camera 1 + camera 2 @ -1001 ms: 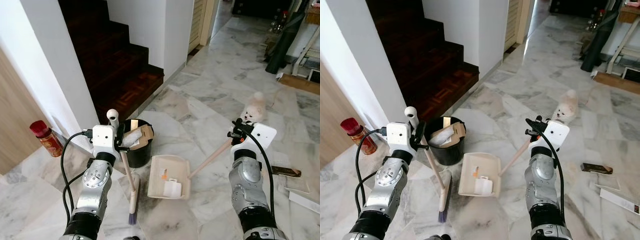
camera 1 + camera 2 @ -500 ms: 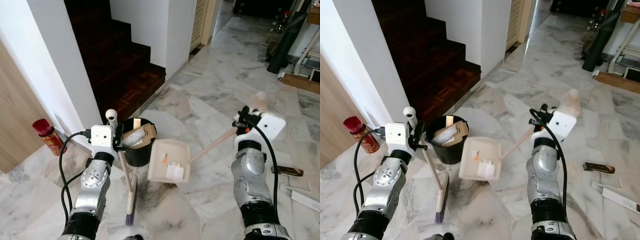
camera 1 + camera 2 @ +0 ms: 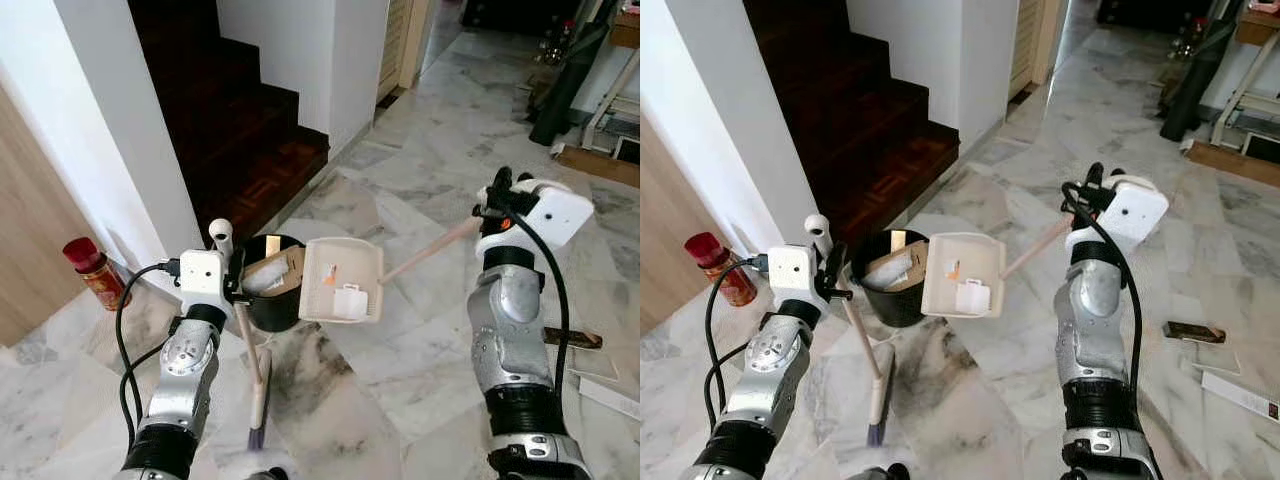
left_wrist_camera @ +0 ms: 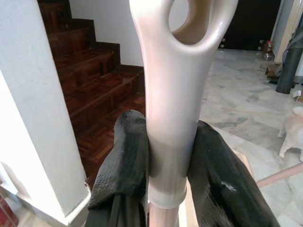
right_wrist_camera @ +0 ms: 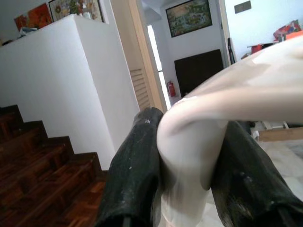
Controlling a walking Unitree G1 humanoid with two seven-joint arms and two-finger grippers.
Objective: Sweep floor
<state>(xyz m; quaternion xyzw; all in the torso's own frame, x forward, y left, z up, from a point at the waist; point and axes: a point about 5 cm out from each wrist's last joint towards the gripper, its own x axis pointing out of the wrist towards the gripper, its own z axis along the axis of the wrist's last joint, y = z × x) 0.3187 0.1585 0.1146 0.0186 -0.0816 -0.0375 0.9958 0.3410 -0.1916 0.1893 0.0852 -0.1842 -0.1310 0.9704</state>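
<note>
With my right gripper (image 3: 1087, 200) jaws clamped on the handle, the dustpan (image 3: 341, 279) hangs at the bin's (image 3: 265, 300) three o'clock, so tipping may spill scraps short, while my left gripper (image 4: 165, 161) jaws pinch the broom (image 3: 254, 385).

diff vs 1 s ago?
The right gripper rose, lifting the dustpan off the floor to the black bucket's rim, tilted, scraps still inside. The small white dog is now hidden behind the right arm in the head views. Unchanged: the left gripper holds the broom, bristles on the floor; red bottle in place.
</note>
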